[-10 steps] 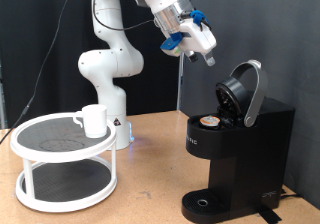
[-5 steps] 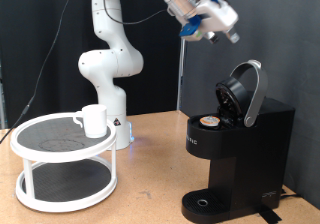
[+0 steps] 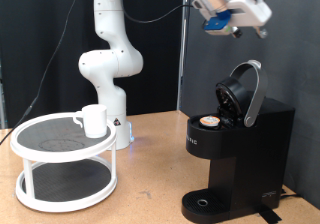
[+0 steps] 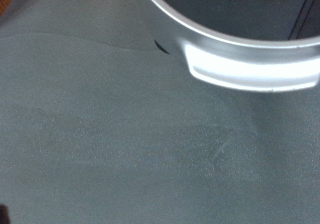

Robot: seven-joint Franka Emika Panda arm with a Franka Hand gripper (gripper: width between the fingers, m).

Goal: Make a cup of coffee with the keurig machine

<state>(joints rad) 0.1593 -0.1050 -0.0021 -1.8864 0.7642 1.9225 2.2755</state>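
The white cup (image 3: 94, 119) stands on the top shelf of a round two-tier stand at the exterior view's left. The black keurig machine (image 3: 238, 149) sits at the right with its lid (image 3: 245, 92) tipped open, and a small tan-topped pod (image 3: 209, 120) rests in its holder. My gripper (image 3: 256, 19) hangs high above the open lid, near the exterior view's top right, and nothing shows between its fingers. The wrist view shows only the lid's silver rim (image 4: 240, 54) against a grey surface, with no fingers in it.
The white two-tier stand (image 3: 55, 162) takes up the table's left part. The arm's white base (image 3: 108, 74) rises behind it. A dark curtain forms the backdrop. The machine's round drip base (image 3: 203, 202) has nothing on it.
The gripper has swung up and towards the exterior view's right, from left of the open lid to high above it. Cup, pod and machine have not moved.
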